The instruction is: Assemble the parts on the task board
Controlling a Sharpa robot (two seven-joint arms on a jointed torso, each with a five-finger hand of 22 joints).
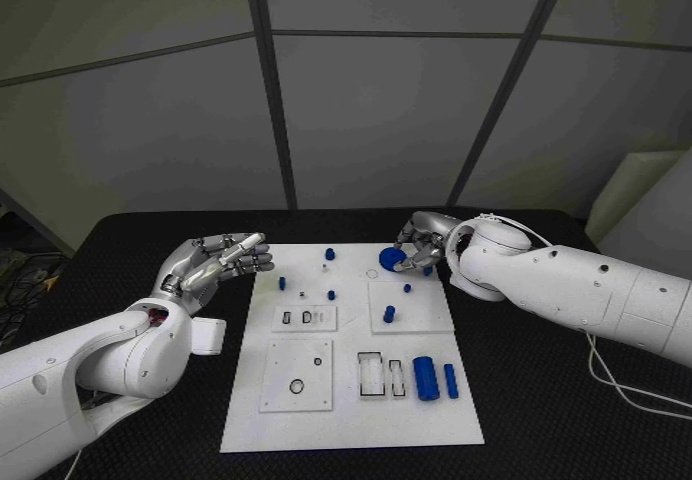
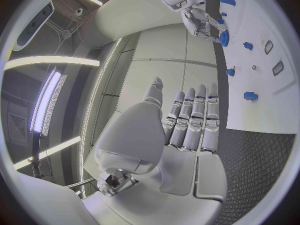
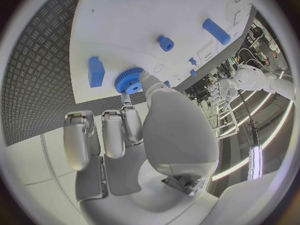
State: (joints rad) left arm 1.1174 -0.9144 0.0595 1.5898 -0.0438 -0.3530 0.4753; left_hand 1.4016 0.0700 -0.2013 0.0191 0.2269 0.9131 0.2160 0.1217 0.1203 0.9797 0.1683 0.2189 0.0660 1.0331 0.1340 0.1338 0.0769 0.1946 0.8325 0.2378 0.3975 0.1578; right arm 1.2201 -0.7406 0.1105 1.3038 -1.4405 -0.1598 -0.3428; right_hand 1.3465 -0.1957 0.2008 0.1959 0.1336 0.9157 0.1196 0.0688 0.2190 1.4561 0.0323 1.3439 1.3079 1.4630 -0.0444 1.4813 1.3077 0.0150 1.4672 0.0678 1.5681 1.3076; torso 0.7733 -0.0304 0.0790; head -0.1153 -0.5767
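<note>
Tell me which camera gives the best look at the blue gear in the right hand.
The right wrist view: the blue gear sits close, teeth visible, pinched by the right hand above the task board. The head view shows it partly hidden by fingers; the left wrist view shows it small and far off.

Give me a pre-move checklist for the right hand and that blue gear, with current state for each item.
1. Right hand holds the blue gear: ok, pinched at its fingertips.
2. Gear over the task board: ok, near the far edge.
3. Gear seated on a peg or shaft: cannot tell, the underside is hidden.
4. Left hand out of the way: ok, empty, fingers apart, raised beside the board's left edge.
5. Nearest neighbours, the blue block and small blue peg, free of the gear: ok, both apart from it.
</note>
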